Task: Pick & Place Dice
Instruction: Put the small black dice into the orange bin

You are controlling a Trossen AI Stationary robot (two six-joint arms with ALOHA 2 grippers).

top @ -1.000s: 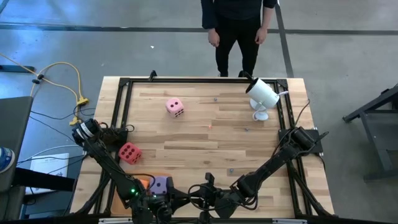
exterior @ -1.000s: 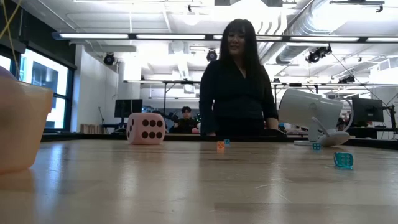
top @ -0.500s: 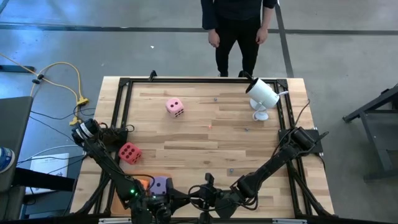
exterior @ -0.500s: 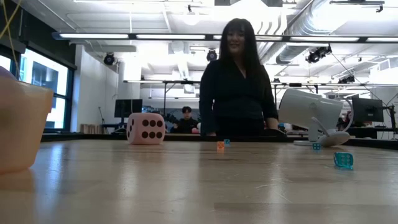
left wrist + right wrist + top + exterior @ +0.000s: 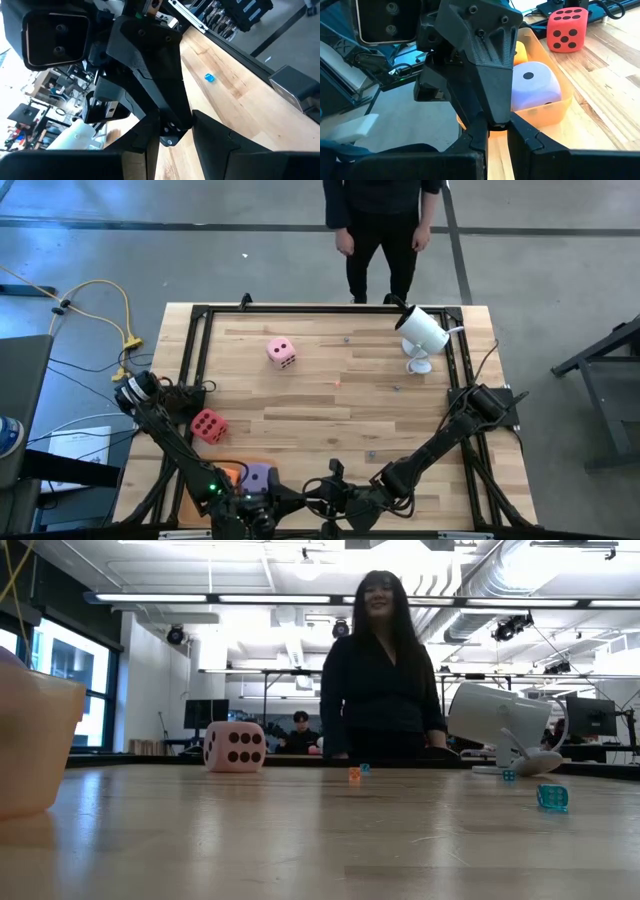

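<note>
Raised well above the table near the orange tray (image 5: pixel 228 476), the left gripper (image 5: pixel 262 518) and the right gripper (image 5: pixel 335 505) face each other; the right is closed on nothing, and whether the left's narrow gap holds anything I cannot tell. Inside the tray sit the purple die (image 5: pixel 535 87) and the orange die (image 5: pixel 520 52). Just outside it lies the magenta die (image 5: pixel 208 425), and farther off the pink die (image 5: pixel 281 352), so I judge the job half done
</note>
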